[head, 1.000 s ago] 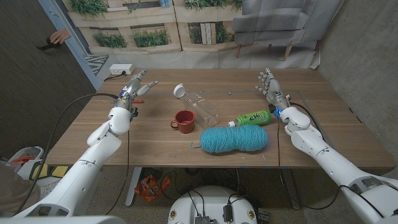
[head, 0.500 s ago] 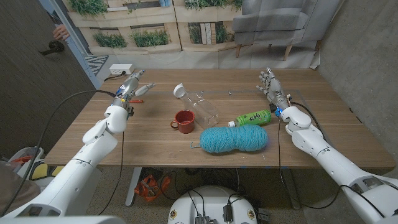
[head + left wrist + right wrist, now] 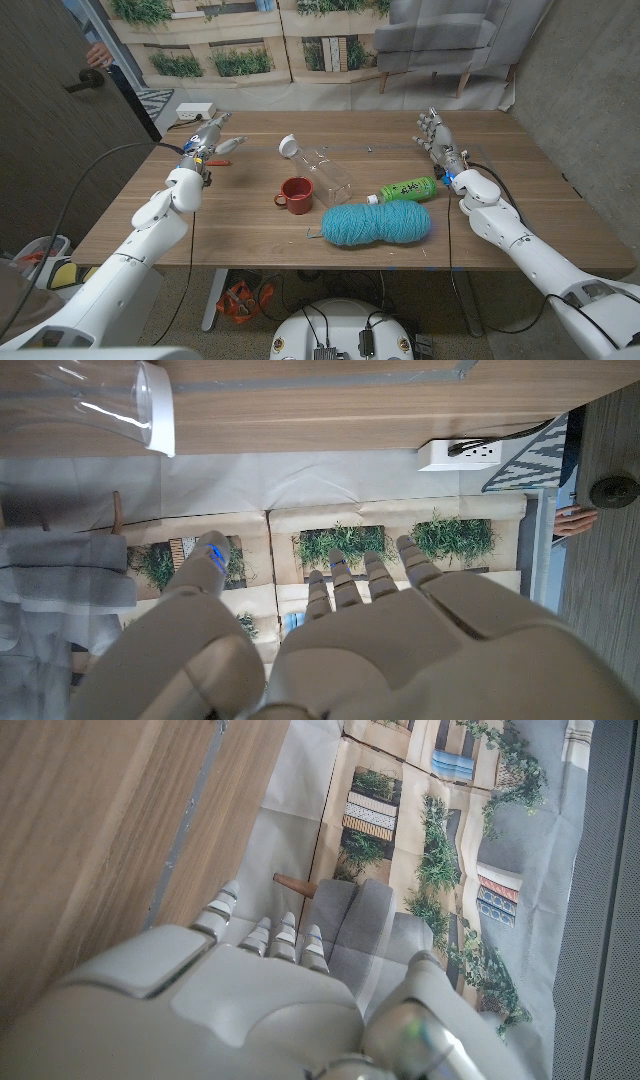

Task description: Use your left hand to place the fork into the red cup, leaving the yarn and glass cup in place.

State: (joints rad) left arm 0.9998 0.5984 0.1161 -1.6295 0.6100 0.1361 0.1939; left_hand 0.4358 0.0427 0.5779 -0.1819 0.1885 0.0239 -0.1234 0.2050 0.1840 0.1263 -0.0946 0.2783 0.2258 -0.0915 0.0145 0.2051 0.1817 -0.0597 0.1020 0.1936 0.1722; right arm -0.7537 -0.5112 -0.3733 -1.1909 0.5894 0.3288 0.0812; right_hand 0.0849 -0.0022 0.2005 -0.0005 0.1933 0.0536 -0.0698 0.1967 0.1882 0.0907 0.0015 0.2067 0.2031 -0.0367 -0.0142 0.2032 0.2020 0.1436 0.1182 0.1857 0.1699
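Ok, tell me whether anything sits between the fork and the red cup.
Nothing visible does. Bare table lies between the fork, by the left hand's fingers, and the red cup. The glass cup lies just behind it, the yarn to its right.

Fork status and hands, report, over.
Left hand open, empty, beside fork on table. Right hand open, empty. Red cup upright; glass cup lying close behind it.

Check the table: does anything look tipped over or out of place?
Two things lie on their sides: the clear glass bottle behind the red cup, and the green drink bottle touching the teal yarn. The cup stands upright.
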